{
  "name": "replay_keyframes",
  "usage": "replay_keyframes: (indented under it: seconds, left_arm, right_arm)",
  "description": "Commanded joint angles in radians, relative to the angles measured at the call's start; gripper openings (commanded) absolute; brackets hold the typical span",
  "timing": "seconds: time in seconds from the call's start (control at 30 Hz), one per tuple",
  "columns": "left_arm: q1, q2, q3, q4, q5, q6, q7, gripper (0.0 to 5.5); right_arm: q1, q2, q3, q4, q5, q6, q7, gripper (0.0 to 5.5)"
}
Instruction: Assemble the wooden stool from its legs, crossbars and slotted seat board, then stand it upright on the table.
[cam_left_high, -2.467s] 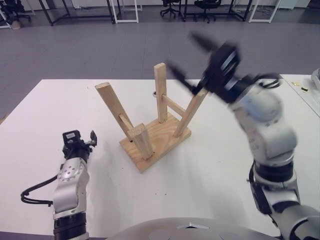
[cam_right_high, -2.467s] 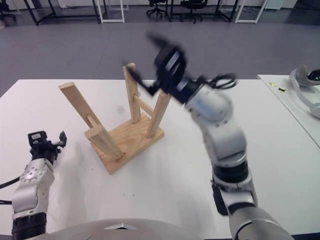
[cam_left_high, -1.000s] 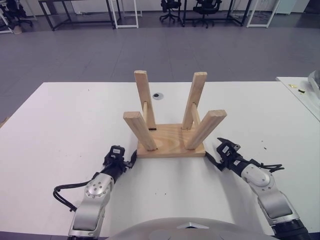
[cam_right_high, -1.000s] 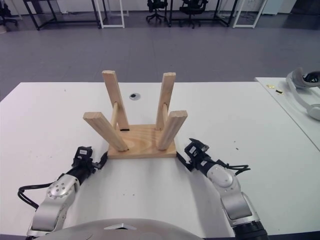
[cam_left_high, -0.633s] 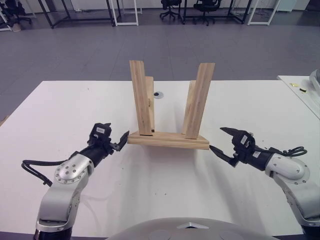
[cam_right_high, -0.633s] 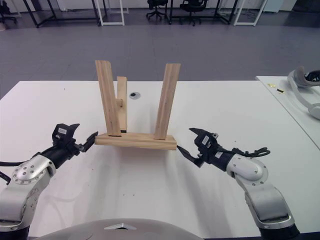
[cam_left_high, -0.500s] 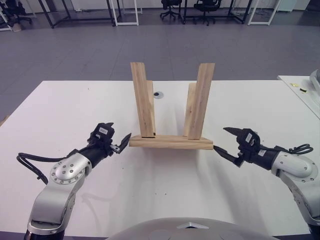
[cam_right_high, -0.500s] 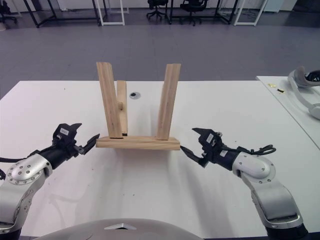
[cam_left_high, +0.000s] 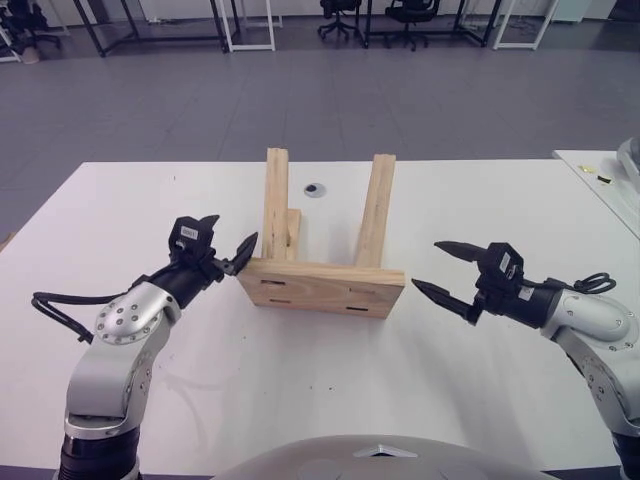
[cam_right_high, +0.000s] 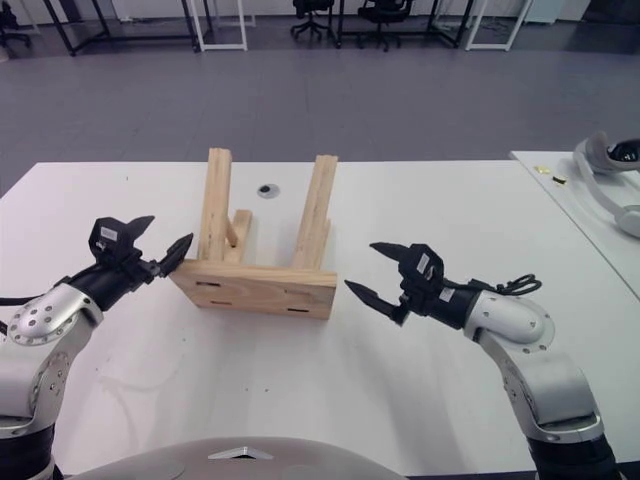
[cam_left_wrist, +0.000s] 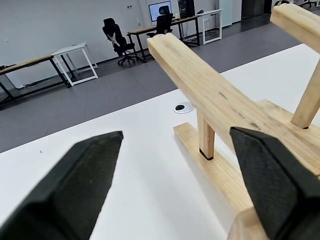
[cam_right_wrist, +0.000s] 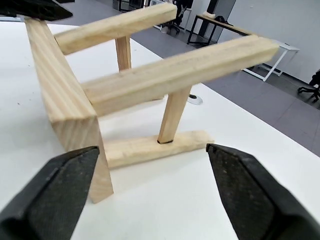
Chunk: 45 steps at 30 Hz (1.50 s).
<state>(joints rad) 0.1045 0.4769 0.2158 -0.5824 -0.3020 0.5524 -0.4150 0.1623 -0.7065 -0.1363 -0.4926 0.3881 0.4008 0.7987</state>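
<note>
Table: white, with the stool near its middle
Stool: lying on its side, slotted seat board on edge and facing me, legs pointing away
Legs: I see two above the board, the end of a lower leg beside the left one
Left gripper: spread wide, holding nothing, one fingertip just beside the board's upper left corner; I cannot tell if it touches
Right gripper: spread wide, holding nothing, near the board's right end but apart from it
</note>
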Motion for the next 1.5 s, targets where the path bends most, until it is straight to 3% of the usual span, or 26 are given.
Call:
replay_keyframes:
  seconds: [0.03,0.13,0.27,0.37,0.5,0.6,0.73,0.8,0.9,1.0,1.07,1.13,1.27,1.33,1.5]
  left_arm:
    - [0.074,0.091,0.127,0.182,-0.028,-0.122,-0.147,3.94]
    - [0.076,0.164,0.219,0.332,-0.129,-0.194,-0.342,3.94]
    - [0.069,0.25,0.117,0.416,-0.175,-0.203,-0.595,3.94]
    - [0.036,0.255,-0.008,0.439,-0.152,-0.206,-0.677,3.43]
    - [-0.093,0.194,-0.118,0.511,-0.082,-0.291,-0.654,2.69]
    - [-0.097,0.186,-0.128,0.513,-0.084,-0.318,-0.658,2.2]
    - [-0.076,0.196,-0.145,0.455,-0.117,-0.298,-0.697,2.07]
    - [-0.087,0.206,-0.142,0.422,-0.14,-0.273,-0.709,2.03]
    - [-0.169,0.24,-0.086,0.351,-0.302,-0.127,-0.747,1.97]
    - [-0.344,0.312,-0.011,0.287,-0.639,0.174,-0.77,1.96]
    - [-0.469,0.365,0.0,0.294,-0.895,0.403,-0.733,1.94]
    - [-0.565,0.439,-0.025,0.329,-1.175,0.579,-0.659,1.88]
    - [-0.689,0.614,-0.104,0.465,-1.61,0.688,-0.538,1.6]
    - [-0.759,0.636,-0.134,0.567,-1.665,0.752,-0.519,1.42]
    - [-0.936,0.545,-0.202,0.758,-1.67,0.867,-0.453,1.33]
  right_arm:
    - [0.025,-0.054,-0.022,0.057,-0.011,-0.029,0.056,4.02]
    - [0.018,-0.074,-0.016,0.061,0.033,-0.003,0.109,4.02]
    - [-0.055,-0.033,0.088,0.063,0.06,0.034,0.138,4.02]
    - [-0.097,0.009,0.172,0.089,0.034,0.033,0.13,4.02]
    - [-0.145,0.065,0.253,0.138,-0.006,0.023,0.104,3.21]
    - [-0.163,0.06,0.255,0.148,-0.016,0.014,0.108,2.62]
    - [-0.186,0.059,0.26,0.158,-0.013,0.002,0.126,1.86]
    - [-0.196,0.04,0.231,0.151,0.033,0.029,0.165,1.8]
    - [-0.242,-0.057,0.125,0.078,0.269,0.19,0.315,1.74]
    - [-0.428,-0.204,-0.011,0.058,0.663,0.446,0.476,1.53]
    - [-0.602,-0.264,-0.056,0.147,0.953,0.624,0.478,1.36]
    - [-0.755,-0.31,-0.042,0.279,1.229,0.756,0.42,1.35]
    - [-0.91,-0.377,0.065,0.498,1.534,0.887,0.301,1.34]
    - [-0.942,-0.384,0.096,0.574,1.579,0.944,0.279,1.34]
    - [-1.069,-0.358,0.191,0.776,1.584,1.123,0.306,1.34]
